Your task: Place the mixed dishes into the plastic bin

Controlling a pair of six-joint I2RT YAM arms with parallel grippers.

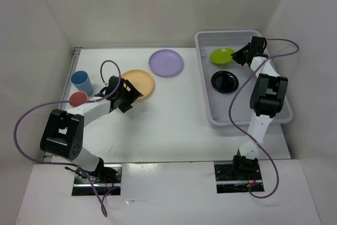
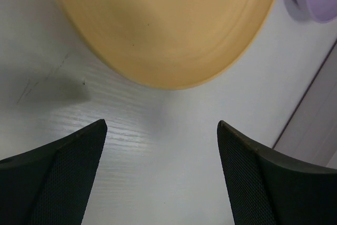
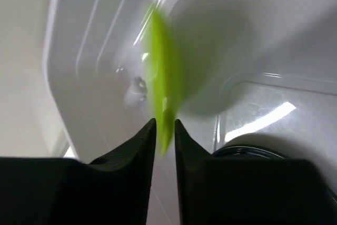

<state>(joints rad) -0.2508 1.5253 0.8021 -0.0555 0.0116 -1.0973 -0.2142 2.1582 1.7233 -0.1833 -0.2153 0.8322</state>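
My right gripper [image 1: 239, 56] is inside the plastic bin [image 1: 204, 82], its jaws starting to open at the rim of the lime green plate [image 1: 222, 55]. In the right wrist view the plate [image 3: 162, 88] stands edge-on and blurred between the fingers of the gripper [image 3: 165, 126]. The black plate [image 1: 225, 81] lies in the bin. My left gripper [image 1: 126, 99] is open and empty just short of the pale orange plate [image 1: 138, 84]; in the left wrist view the gripper [image 2: 162, 130] hovers over bare table before the plate's rim [image 2: 168, 25]. The lavender plate [image 1: 166, 62] lies beyond.
The blue cup [image 1: 82, 81] and the salmon-red cup [image 1: 78, 98] stand at the table's left edge beside my left arm. White walls enclose the table on three sides. The bin's wall [image 3: 95, 51] is close to the right gripper.
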